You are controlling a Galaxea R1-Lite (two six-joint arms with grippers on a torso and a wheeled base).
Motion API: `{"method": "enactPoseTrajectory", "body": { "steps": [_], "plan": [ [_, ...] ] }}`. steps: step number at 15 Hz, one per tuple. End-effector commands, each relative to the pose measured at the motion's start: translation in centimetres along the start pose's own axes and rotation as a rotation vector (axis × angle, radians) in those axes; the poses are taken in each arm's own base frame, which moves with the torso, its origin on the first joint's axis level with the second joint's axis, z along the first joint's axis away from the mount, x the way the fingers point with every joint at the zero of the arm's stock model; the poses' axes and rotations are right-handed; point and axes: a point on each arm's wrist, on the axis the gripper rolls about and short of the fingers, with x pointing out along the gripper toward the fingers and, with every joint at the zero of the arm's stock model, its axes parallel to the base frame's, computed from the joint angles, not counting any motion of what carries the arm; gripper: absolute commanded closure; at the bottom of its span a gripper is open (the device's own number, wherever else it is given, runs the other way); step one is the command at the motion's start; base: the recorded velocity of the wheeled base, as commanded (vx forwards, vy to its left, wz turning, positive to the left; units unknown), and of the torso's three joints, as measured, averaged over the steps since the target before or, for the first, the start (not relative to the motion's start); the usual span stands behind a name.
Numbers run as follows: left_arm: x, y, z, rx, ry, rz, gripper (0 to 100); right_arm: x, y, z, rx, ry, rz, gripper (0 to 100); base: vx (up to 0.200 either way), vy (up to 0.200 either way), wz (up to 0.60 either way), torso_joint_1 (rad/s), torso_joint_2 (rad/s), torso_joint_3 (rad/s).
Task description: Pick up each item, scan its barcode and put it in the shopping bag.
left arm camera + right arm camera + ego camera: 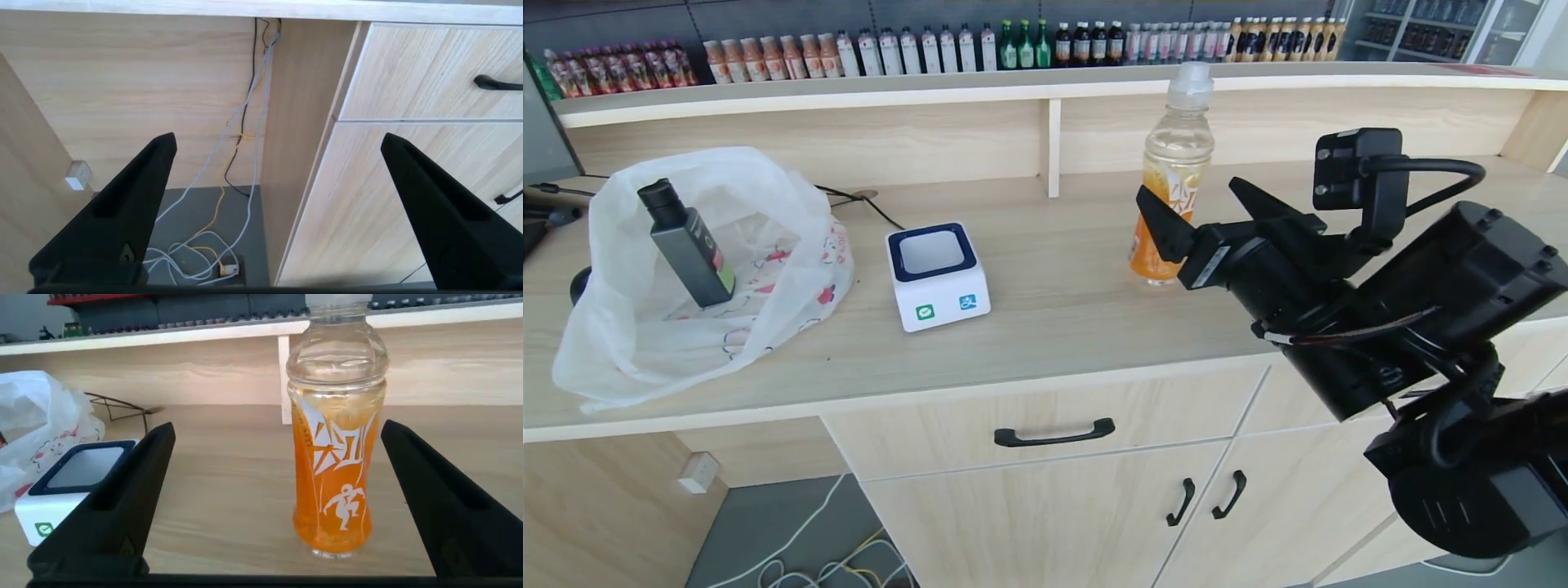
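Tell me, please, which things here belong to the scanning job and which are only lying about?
For the job: orange drink bottle, scanner, shopping bag, dark bottle already inside it.
Just there: row of bottles on the back shelf, cable behind the scanner, drawer handle.

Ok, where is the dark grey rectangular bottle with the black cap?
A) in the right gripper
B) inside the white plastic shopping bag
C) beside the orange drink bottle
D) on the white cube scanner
B: the dark grey bottle leans inside the white plastic shopping bag.
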Motion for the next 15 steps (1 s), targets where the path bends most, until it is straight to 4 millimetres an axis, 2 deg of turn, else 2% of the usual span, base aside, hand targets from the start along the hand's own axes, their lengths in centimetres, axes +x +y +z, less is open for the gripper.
{"method": "enactPoseTrajectory", "body": {
  "steps": [1, 4, 6, 7, 10, 15],
  "plan": [
    [0.0, 0.0, 0.0, 0.0, -0.001, 0.0, 0, -0.4, -0.9, 1.9, 0.0, -0.015, -0.017, 0, 0.0, 0.0, 0.0, 0.0, 0.0, 0.0],
    [0.0, 0.0, 0.0, 0.0, -0.001, 0.0, 0, 0.1, -1.7, 2.5, 0.009, 0.042, -0.029, 0, 0.0, 0.0, 0.0, 0.0, 0.0, 0.0],
    [0.0, 0.0, 0.0, 0.0, -0.001, 0.0, 0, 2.3, -2.1, 5.5, -0.001, 0.041, -0.016, 0, 0.0, 0.0, 0.0, 0.0, 0.0, 0.0],
    [0.0, 0.0, 0.0, 0.0, -0.001, 0.0, 0, 2.3, -2.2, 6.0, -0.008, 0.083, -0.011, 0, 0.0, 0.0, 0.0, 0.0, 0.0, 0.0],
    [0.0, 0.0, 0.0, 0.0, -0.001, 0.0, 0, 2.4, -2.7, 5.5, -0.024, 0.186, 0.015, 0, 0.0, 0.0, 0.0, 0.0, 0.0, 0.0],
    [0.0, 0.0, 0.0, 0.0, -0.001, 0.0, 0, 3.5, -3.2, 4.6, -0.02, 0.244, 0.035, 0, 0.0, 0.0, 0.0, 0.0, 0.0, 0.0]
  ]
}}
